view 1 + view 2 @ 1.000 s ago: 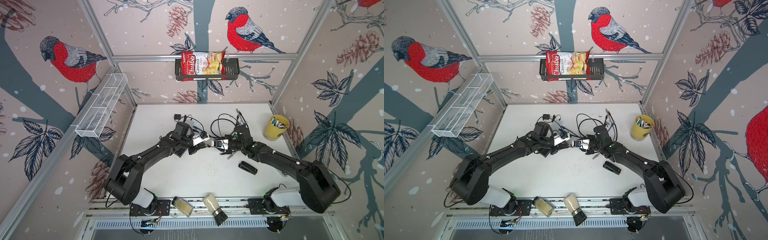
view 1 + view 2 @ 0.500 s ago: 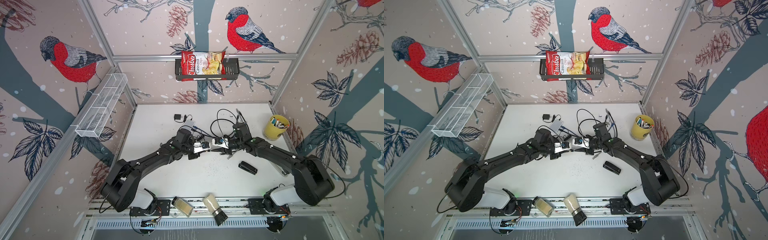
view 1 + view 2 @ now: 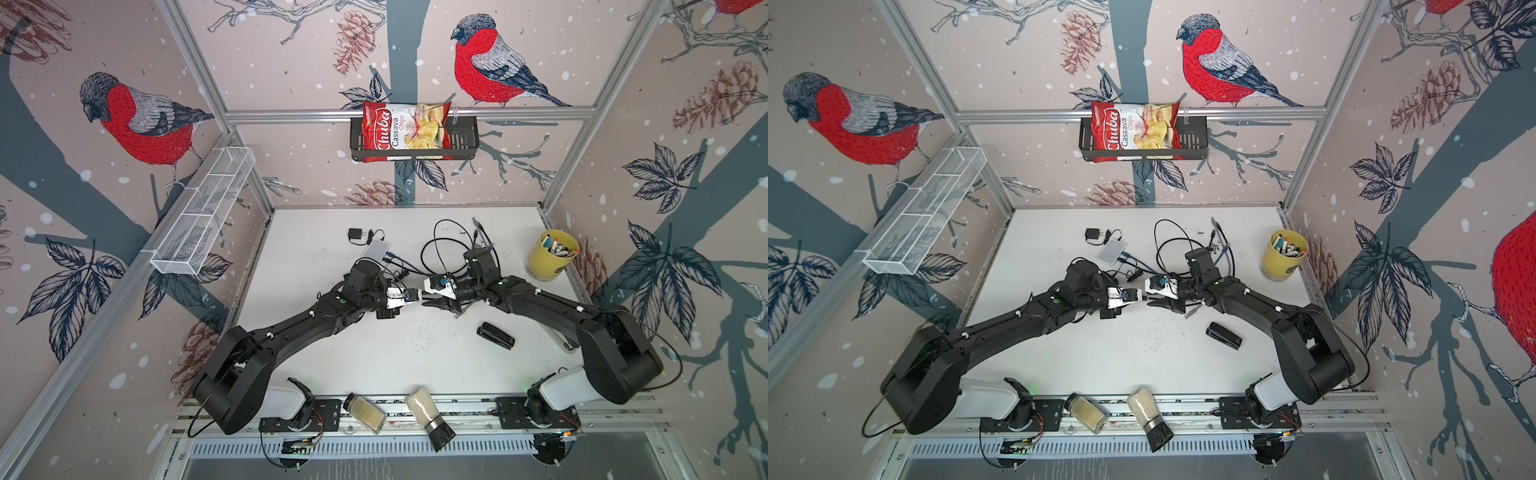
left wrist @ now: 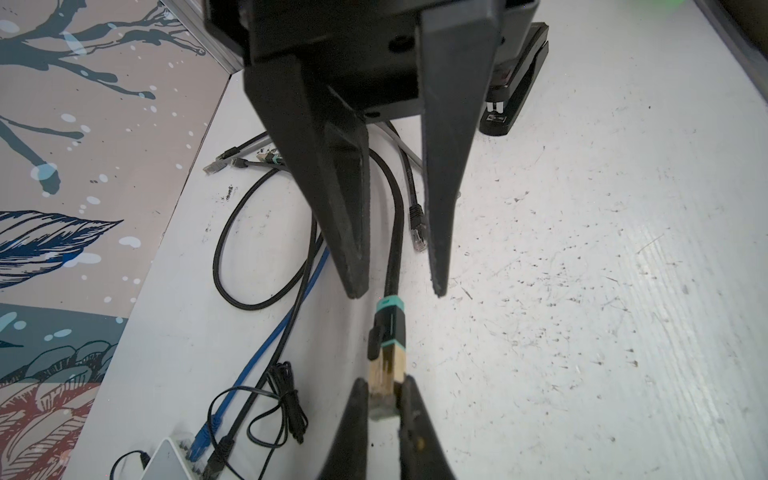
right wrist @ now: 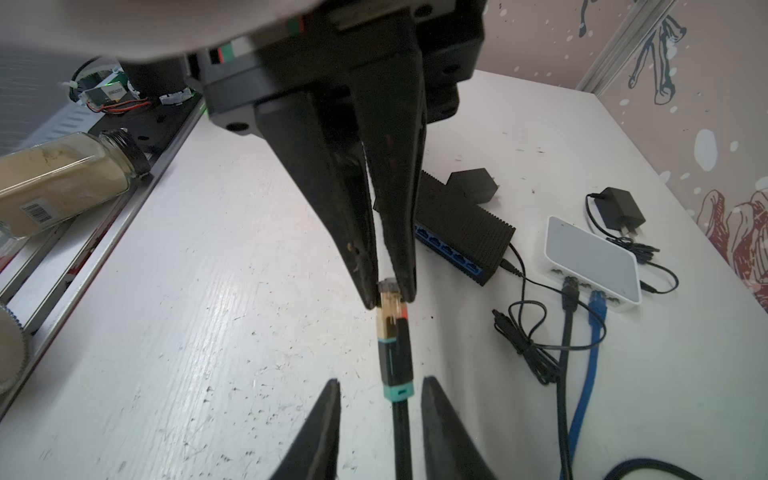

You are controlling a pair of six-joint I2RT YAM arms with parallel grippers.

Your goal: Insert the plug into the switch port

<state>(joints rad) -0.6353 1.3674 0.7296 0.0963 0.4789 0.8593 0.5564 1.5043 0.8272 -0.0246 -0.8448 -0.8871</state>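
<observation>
Tabletop (image 3: 316, 257) centre: the left gripper (image 4: 384, 395), pinching the plug (image 5: 392, 316), has met the right gripper (image 5: 381, 384), jaws spread. Handover likely; white switch (image 3: 376, 249) at eleven o'clock.

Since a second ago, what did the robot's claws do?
The left claw, shut on the Ethernet plug, turned to face the right claw. The right claw slid slightly toward the front of the table, open around the cable. Nothing was grabbed or dropped. White switch, stapler and cup stayed put.

Translucent gold-tinted plastic plug (image 5: 392, 332), braided black cable (image 4: 396, 232), scuffed matt white table (image 4: 582, 291), ribbed matt black switch (image 5: 461, 224)
</observation>
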